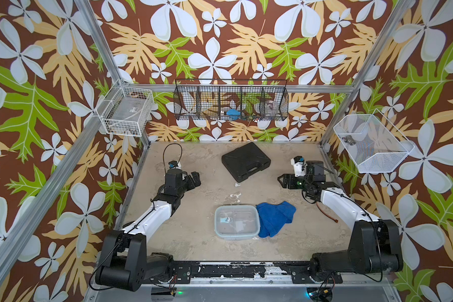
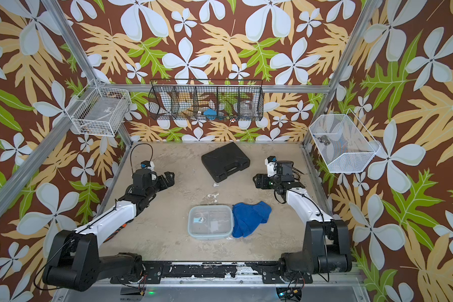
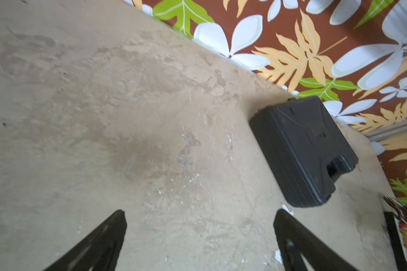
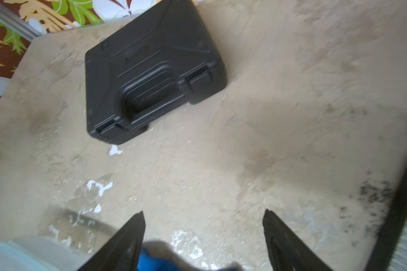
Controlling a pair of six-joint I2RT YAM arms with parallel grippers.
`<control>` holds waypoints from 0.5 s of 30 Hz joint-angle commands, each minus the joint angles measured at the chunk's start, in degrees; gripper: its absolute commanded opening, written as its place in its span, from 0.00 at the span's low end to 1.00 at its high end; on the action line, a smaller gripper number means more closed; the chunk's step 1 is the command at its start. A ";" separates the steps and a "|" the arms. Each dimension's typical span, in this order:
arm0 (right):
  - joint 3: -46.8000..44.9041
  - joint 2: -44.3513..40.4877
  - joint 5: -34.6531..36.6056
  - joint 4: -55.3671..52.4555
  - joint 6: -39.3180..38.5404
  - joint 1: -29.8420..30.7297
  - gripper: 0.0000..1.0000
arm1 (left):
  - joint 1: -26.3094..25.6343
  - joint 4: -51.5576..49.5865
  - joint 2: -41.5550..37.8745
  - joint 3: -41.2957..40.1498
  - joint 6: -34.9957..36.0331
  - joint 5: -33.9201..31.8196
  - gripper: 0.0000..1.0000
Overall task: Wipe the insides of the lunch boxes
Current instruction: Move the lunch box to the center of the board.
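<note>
right end effector seemingly parted, rounded tub

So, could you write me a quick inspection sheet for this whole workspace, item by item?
Surface: beige table, stained, with white flecks near the middle.
Job's things: clear lunch box near the front, its teal-rimmed lid apparently on.
Clutter: blue cloth right beside the box; closed black hard case toward the back.
Grippers: left gripper open, empty, over bare table; right gripper open, holding nothing.
Cables: black cable loop above the left arm; reddish wire lying by the right arm.
Surroundings: floral walls with a white wire basket, a black wire basket and a white mesh basket.
</note>
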 commanded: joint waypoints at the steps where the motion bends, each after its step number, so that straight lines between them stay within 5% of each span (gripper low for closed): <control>1: -0.01 -0.70 -5.89 -3.80 0.92 2.15 0.81 | -0.61 -3.69 -0.44 -0.42 -2.64 3.96 1.00; 7: -4.12 -3.52 -16.59 -5.96 1.37 5.56 0.79 | -2.59 -4.24 -3.96 -5.16 -7.22 11.75 1.00; 15: -9.01 -6.69 -16.91 -5.68 5.62 15.33 0.80 | -6.79 -6.67 -9.55 -10.79 -13.08 17.07 1.00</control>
